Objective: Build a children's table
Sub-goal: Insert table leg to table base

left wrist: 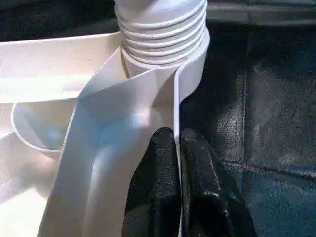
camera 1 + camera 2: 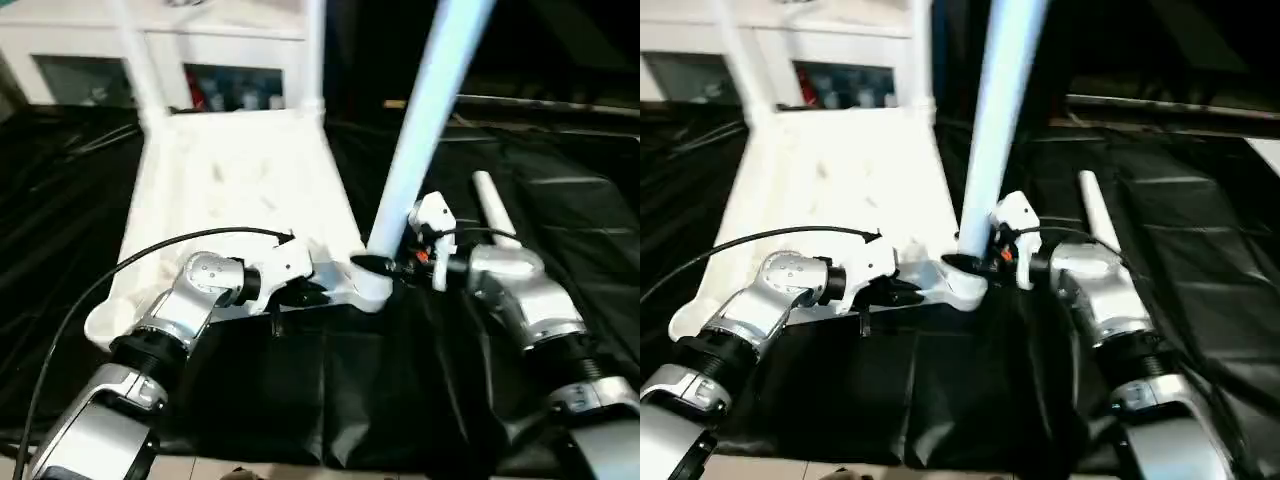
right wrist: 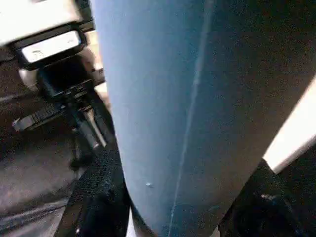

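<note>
One tabletop (image 2: pixel 240 190), white plastic, flipped underside-up on the black-draped bench (image 2: pixel 560 180), ribs and rounded corner sockets showing. Four tubular legs counted: two standing in the far sockets, far-left leg (image 2: pixel 140 60) and far-right leg (image 2: pixel 314 50); third leg (image 2: pixel 430 110) upright with a slight lean in the near-right corner socket (image 2: pixel 368 285), threaded end visible at the socket in the left wrist view; fourth leg (image 2: pixel 493 208) lying loose on the cloth, right of the tabletop. Left end effector (image 1: pixel 175 173) pinched closed on the tabletop's near edge wall, just beside that socket. Right end effector (image 2: pixel 385 265) clamped around the third leg's base, fingers either side of the tube.
</note>
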You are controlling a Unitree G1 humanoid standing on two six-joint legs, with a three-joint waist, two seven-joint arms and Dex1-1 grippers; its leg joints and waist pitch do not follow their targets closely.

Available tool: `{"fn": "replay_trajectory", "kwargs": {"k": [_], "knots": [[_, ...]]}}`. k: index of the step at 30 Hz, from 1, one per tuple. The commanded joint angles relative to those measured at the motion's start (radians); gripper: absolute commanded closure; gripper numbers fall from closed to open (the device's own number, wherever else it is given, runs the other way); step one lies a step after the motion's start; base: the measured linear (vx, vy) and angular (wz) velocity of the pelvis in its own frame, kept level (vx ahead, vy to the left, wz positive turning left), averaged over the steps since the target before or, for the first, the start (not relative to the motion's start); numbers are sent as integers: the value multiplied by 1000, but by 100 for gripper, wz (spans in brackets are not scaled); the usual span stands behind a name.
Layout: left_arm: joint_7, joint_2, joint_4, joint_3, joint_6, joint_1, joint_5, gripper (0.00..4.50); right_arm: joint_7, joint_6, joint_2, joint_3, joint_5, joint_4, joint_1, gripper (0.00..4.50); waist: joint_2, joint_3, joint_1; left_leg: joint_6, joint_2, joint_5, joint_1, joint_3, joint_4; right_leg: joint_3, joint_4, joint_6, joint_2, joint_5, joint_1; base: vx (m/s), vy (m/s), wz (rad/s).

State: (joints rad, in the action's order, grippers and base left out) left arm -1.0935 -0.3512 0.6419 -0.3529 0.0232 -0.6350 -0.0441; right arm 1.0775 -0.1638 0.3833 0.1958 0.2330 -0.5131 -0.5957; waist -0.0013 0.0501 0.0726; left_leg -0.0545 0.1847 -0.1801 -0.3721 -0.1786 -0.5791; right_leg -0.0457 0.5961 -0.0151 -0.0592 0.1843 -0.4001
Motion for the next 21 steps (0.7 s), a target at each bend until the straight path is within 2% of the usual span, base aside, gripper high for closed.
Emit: {"fn": "replay_trajectory", "kwargs": {"k": [1,2,3,4,5,7,9,10,11,12,13,17,18,19,21], "knots": [[3,-15,-3,-2,11,-13,-15,450,32,-22,17,57,-63,-59,42,262,19,-70,-1,71,48,-102,11,12,54,39,-40,-279,-77,-34,55,0,0,0],[3,-15,-3,-2,11,-13,-15,450,32,-22,17,57,-63,-59,42,262,14,-70,-4,70,49,-114,14,9,54,39,-45,-278,-76,-29,54,0,0,0],[5,-13,1,-7,14,-14,-22,450,35,-17,19,59,-66,-59,49,262,18,-69,-4,65,49,-126,14,9,53,39,-45,-281,-76,-23,54,0,0,0],[6,-13,7,-12,19,-18,-30,450,39,-20,18,59,-64,-60,55,262,13,-67,-5,55,47,-163,15,9,55,39,-52,-276,-77,24,56,0,0,0],[6,-15,8,-15,22,-21,-36,450,34,-9,13,60,-69,-68,62,262,18,-66,-2,49,48,-174,17,10,57,39,-53,-274,-79,44,55,0,0,0],[4,-16,4,-18,21,-21,-40,450,32,-3,11,63,-70,-73,68,262,16,-63,-3,29,50,-214,20,10,61,40,-61,-261,-78,118,53,0,0,0],[5,-16,-19,-15,8,-12,-37,450,17,11,-2,70,-73,-80,91,262,1,-61,-2,25,51,-225,20,10,63,41,-64,-254,-81,148,54,0,0,0],[5,-15,-30,-12,1,-7,-33,450,11,16,-9,72,-73,-81,100,262,9,-60,-2,18,51,-231,21,11,65,41,-65,-245,-81,181,52,0,0,0],[6,-13,-35,-8,-3,-4,-27,450,5,32,-15,72,-77,-88,108,262,10,-60,-2,16,52,-236,23,12,66,41,-66,-243,-81,188,51,0,0,0],[7,-10,-38,-2,-4,0,-20,450,-1,56,-25,71,-82,-100,119,262,-11,-60,-3,20,51,-232,21,11,65,42,-66,-239,-83,198,52,0,0,0],[7,-9,-38,3,3,4,-15,450,-2,75,-31,70,-85,-110,129,262,0,-58,-2,19,52,-232,22,12,67,43,-68,-235,-85,208,48,0,0,0],[-24,-16,-39,10,32,12,3,450,21,106,-31,80,-93,-125,149,262,-2,-61,-7,11,52,-252,23,13,70,42,-68,-230,-82,204,50,0,0,0],[-66,-33,-48,9,42,15,12,450,25,127,-30,87,-103,-143,148,262,-7,-62,-8,16,51,-253,23,14,70,42,-68,-229,-83,204,49,0,0,0],[-72,-39,-49,8,42,16,10,450,20,135,-32,87,-107,-153,146,262,-5,-62,-9,15,52,-260,23,13,71,42,-68,-230,-82,205,47,0,0,0],[-72,-43,-46,8,43,15,7,450,13,143,-35,87,-111,-163,144,262,-7,-61,-11,12,52,-265,22,14,72,42,-68,-231,-81,202,49,0,0,0]]}}
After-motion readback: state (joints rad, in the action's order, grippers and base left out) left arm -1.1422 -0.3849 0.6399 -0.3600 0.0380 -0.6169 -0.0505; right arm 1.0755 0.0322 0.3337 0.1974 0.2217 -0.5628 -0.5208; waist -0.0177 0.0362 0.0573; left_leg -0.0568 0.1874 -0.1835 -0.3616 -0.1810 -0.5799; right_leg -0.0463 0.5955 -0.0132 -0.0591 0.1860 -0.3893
